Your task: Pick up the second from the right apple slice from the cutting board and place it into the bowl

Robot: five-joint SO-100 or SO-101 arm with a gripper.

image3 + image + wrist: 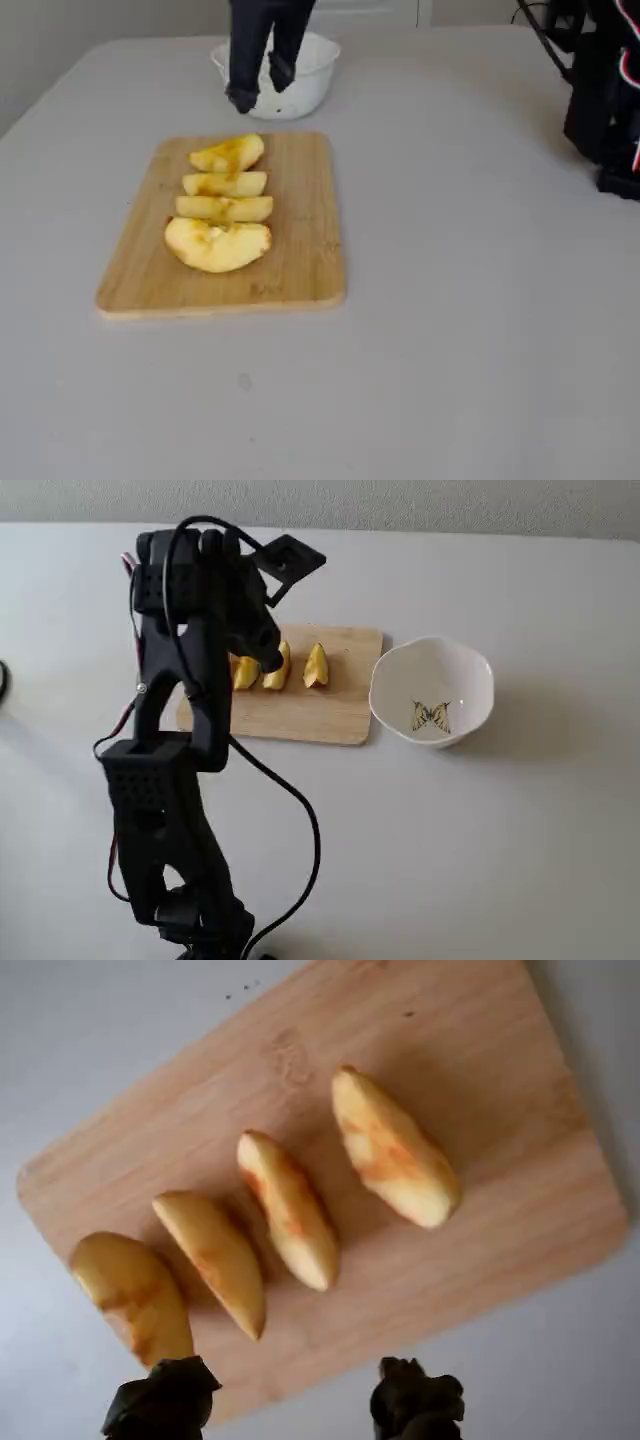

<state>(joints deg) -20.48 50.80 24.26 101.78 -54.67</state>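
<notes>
Four apple slices lie in a row on the cutting board [310,715]. In a fixed view the second from the right apple slice [277,670] shows partly under the arm; one slice is hidden there. In the wrist view this apple slice [290,1210] lies mid-board [450,1040]. In a fixed view it is the second slice [225,184] from the bowl [312,75]. The white bowl [400,675] stands right of the board and holds no slice. My gripper [290,1405] is open and empty, hovering above the slices [265,655], [262,88].
The arm's base and black cable [300,820] stand on the grey table at front left in a fixed view. More dark equipment [605,90] shows at the right edge of a fixed view. The board [300,220] lies on the plain table.
</notes>
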